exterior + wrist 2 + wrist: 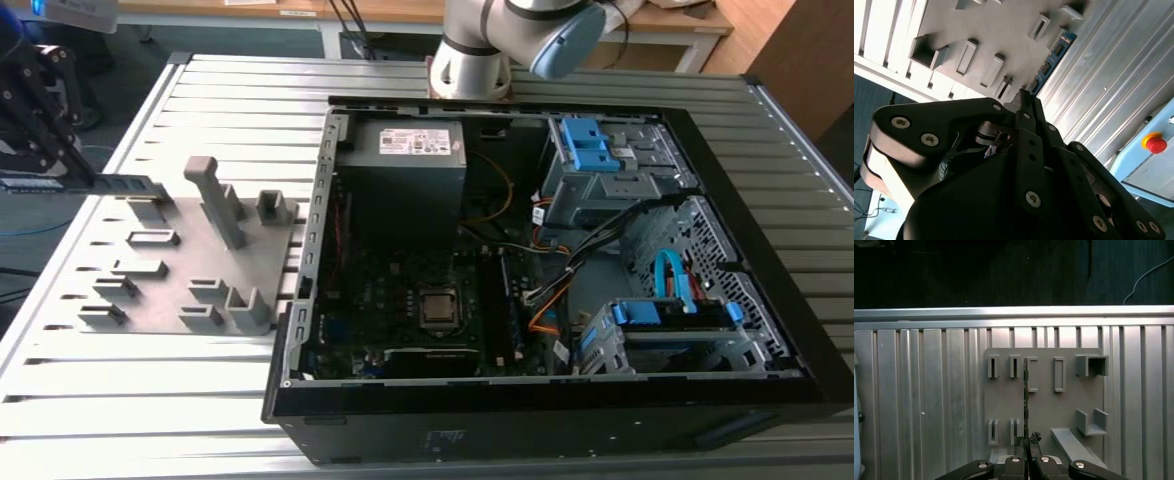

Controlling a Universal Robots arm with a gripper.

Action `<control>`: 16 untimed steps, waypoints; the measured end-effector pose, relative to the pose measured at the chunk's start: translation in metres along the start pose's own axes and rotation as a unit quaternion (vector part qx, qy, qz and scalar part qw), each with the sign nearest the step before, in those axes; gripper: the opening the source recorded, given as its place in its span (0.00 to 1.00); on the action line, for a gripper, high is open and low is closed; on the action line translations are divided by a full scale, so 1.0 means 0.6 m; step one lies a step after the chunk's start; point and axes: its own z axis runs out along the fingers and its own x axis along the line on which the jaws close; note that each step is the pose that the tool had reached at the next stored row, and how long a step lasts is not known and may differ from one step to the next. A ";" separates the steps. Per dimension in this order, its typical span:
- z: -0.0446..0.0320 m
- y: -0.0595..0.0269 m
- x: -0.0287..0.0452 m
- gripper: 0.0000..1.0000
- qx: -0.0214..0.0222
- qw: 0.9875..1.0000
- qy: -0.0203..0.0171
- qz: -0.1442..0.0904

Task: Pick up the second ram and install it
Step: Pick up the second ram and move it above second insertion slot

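The second ram (127, 184) is a thin dark blue-green stick, held level over the end of the grey holder plate (174, 290) at the exterior view's left. My gripper (78, 182) is shut on the middle of it. In the second wrist view the ram (1054, 52) runs away from the gripper (1024, 97) over the plate (979, 25). Edge-on in the first wrist view, the ram (1025, 390) lies in line with a row of slot blocks, the gripper (1026, 446) clamped on its middle. I cannot tell whether it touches the blocks.
An open computer case (561, 250) with its motherboard (427, 300) lies at the exterior view's right on the slatted metal table (134, 400). A tall grey post (214, 200) stands on the holder plate. The arm's base (487, 50) stands behind the case. A red stop button (1155, 143) sits beyond the table.
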 end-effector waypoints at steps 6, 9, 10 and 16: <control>-0.013 0.000 0.000 0.14 0.000 1.000 0.000 0.000; -0.022 0.000 -0.001 0.14 0.000 1.000 0.000 0.000; -0.023 0.000 -0.001 0.14 0.000 1.000 0.000 0.000; -0.040 -0.001 -0.002 0.14 0.000 1.000 0.000 0.000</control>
